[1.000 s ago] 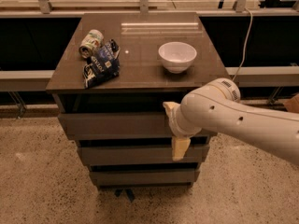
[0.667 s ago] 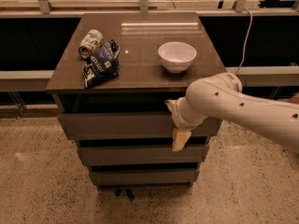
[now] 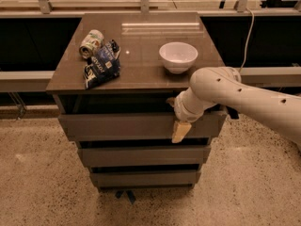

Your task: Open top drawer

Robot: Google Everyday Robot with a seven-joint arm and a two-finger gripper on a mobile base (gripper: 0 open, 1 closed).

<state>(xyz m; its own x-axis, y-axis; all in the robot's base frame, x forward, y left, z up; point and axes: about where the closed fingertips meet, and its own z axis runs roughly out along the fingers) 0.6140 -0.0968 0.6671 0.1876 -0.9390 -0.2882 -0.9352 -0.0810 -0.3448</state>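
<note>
The top drawer [image 3: 117,125] is the widest grey-brown front, just under the dark cabinet top [image 3: 141,46]. It stands slightly pulled out, with a dark gap above its upper edge. My gripper [image 3: 175,120] is at the right part of that upper edge. One tan finger [image 3: 180,130] hangs down over the front panel and the other sits behind it in the gap, so the jaws clamp the panel. My white arm [image 3: 235,91] reaches in from the right and leaves the drawer's right end in view.
On the cabinet top are a white bowl [image 3: 178,56], a tipped can [image 3: 91,43] and a dark snack bag [image 3: 100,66]. Two narrower drawers, the middle [image 3: 141,155] and the bottom [image 3: 141,177], sit below. A speckled floor lies in front, and a rail and cable run behind.
The arm has shifted right and forward away from me with the gripper on the panel. The top drawer front has not come out further and the gap above it is no wider.
</note>
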